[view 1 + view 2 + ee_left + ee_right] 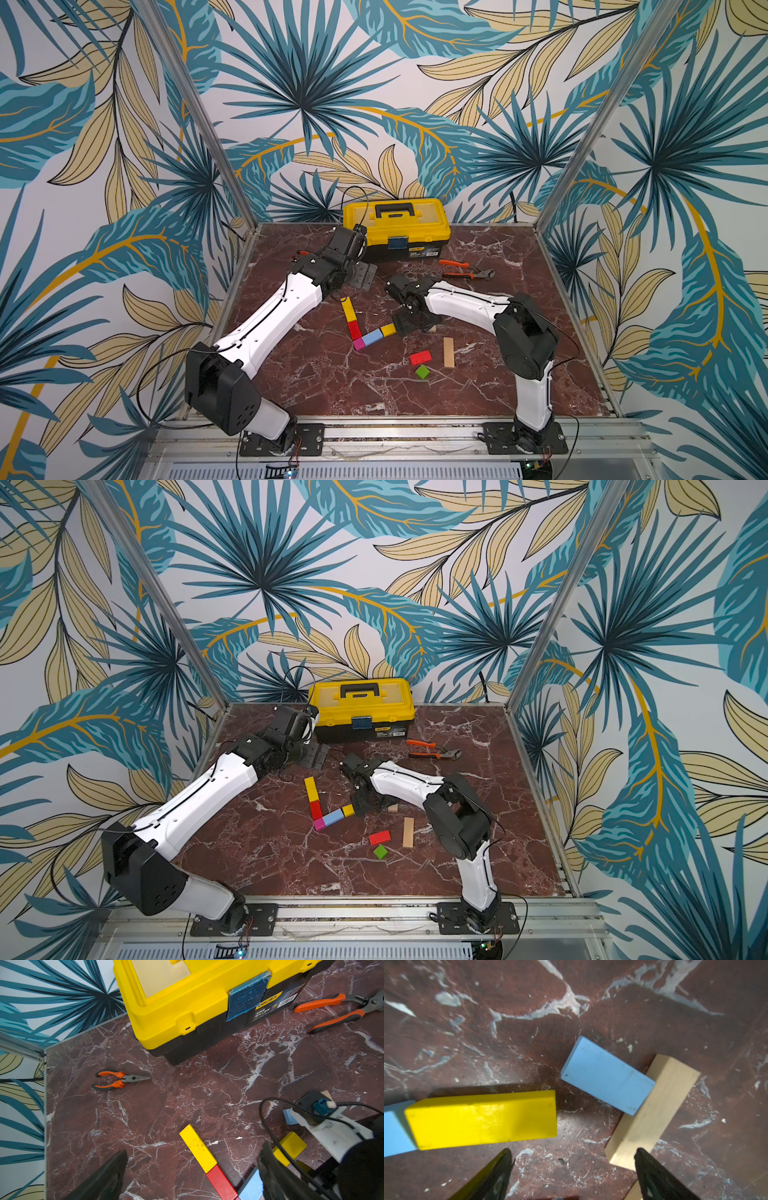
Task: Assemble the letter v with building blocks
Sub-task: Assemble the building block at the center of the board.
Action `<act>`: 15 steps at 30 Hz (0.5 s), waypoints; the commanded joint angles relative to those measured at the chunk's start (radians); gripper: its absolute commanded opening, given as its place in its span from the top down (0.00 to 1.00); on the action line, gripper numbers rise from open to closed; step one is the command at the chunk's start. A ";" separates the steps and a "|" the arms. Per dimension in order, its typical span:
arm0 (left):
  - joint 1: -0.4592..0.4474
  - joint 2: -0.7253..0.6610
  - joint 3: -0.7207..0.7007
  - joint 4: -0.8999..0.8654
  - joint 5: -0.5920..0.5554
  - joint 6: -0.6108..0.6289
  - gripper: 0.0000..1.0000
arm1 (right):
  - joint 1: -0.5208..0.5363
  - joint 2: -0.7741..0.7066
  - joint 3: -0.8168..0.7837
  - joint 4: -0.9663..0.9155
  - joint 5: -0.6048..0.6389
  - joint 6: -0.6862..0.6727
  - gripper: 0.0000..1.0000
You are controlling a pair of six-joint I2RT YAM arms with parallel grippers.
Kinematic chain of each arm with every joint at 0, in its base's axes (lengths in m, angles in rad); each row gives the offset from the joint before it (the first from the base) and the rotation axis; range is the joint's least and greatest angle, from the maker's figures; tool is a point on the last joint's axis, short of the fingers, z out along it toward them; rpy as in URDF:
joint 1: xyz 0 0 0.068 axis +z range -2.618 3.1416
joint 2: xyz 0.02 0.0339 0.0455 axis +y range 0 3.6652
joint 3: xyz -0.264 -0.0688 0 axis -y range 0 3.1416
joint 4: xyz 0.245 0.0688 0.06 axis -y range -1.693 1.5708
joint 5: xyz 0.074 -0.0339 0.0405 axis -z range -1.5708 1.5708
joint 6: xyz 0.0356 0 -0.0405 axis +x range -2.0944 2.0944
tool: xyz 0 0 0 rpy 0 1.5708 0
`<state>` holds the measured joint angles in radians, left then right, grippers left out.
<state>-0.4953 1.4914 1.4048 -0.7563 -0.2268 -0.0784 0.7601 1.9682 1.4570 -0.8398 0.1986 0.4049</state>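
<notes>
The right gripper [572, 1153], jaws spread and empty, hovers over a light-blue block [607, 1076] touching a tan bar [660, 1105] at three o'clock of the half-built V of building blocks [354, 329], and the left gripper [195, 1149] gapes empty at twelve.

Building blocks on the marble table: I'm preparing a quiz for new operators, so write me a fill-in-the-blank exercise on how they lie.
The small wooden cube joining the two block rows is coloured ___.
The loose flat wooden block nearest the small green wooden cube is ___.
The wooden bar touching the loose light-blue wooden block in the right wrist view is ___.
Missing words: magenta; red; tan.
</notes>
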 commanded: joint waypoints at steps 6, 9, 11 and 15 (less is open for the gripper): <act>0.009 -0.003 -0.008 0.008 0.016 -0.003 0.01 | -0.065 -0.074 -0.013 -0.026 0.023 -0.043 0.07; 0.009 0.001 -0.007 0.008 0.015 -0.003 0.01 | -0.088 -0.073 -0.012 -0.024 0.035 -0.052 0.07; 0.009 0.004 -0.005 0.008 0.018 -0.002 0.01 | -0.095 -0.060 -0.009 -0.025 0.038 -0.055 0.07; 0.009 0.005 -0.004 0.008 0.018 -0.001 0.01 | -0.096 -0.026 -0.002 -0.022 0.049 -0.055 0.07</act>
<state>-0.4953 1.4925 1.4048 -0.7563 -0.2195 -0.0784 0.6609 1.9133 1.4570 -0.8398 0.2276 0.3614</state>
